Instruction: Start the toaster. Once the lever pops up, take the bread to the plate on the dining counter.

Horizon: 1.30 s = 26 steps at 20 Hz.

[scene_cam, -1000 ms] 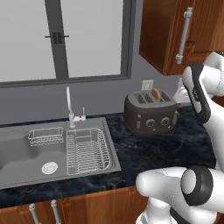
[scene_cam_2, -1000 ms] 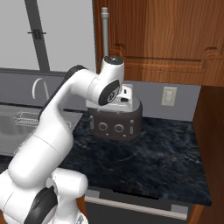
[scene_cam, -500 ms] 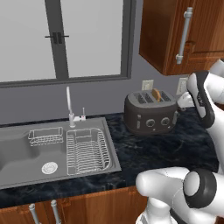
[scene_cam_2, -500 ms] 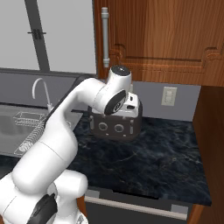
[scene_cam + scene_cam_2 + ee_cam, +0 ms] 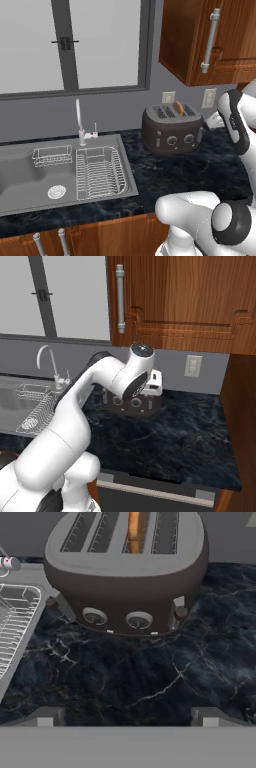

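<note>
Toaster (image 5: 172,128) on dark worktop, centre-right of left base view; bread (image 5: 178,108) upright in a slot.
Right base view: gripper (image 5: 152,383) at frame centre, beside toaster. Hand view: fingertips (image 5: 45,717) spread wide, toaster upper centre, side lever (image 5: 180,610) right of the knobs.

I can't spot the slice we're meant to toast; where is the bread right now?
The bread stands in a top slot of the toaster, on the dark worktop right of the sink, below the wall cupboard; the hand view shows it too.
</note>
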{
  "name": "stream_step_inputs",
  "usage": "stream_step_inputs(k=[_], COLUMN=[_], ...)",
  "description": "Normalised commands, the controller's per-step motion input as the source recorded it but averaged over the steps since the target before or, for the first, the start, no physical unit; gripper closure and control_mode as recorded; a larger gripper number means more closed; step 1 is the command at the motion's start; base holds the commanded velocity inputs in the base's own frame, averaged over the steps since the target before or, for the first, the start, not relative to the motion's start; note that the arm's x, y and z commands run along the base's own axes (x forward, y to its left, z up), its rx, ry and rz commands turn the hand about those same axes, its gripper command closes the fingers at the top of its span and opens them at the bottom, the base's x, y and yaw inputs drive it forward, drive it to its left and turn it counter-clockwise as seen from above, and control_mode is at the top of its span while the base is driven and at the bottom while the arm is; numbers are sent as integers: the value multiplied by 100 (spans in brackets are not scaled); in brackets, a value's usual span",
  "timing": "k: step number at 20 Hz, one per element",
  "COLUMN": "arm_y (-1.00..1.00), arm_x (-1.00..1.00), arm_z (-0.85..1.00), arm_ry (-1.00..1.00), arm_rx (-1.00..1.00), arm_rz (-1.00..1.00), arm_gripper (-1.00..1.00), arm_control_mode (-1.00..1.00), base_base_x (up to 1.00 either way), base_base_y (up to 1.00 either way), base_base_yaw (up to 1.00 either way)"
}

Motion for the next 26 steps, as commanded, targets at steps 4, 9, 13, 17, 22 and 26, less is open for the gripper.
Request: stream_step_inputs(k=[4, 9, 13, 17, 22, 26], arm_y=[-9, -6, -16, -17, -18, -8], arm_x=[3, 16, 16, 16, 17, 23], arm_z=[-8, -1, 0, 0, -3, -12], arm_ry=[-2, 0, 0, 0, 0, 0], arm_rx=[0, 0, 0, 0, 0, 0], arm_rz=[0, 0, 0, 0, 0, 0], arm_gripper=[-100, -100, -100, -100, -100, -100], arm_control_mode=[-100, -100, -100, -100, -100, -100], base_base_x=[0, 0, 0, 0, 0, 0], base_base_y=[0, 0, 0, 0, 0, 0], base_base_yaw=[0, 0, 0, 0, 0, 0])
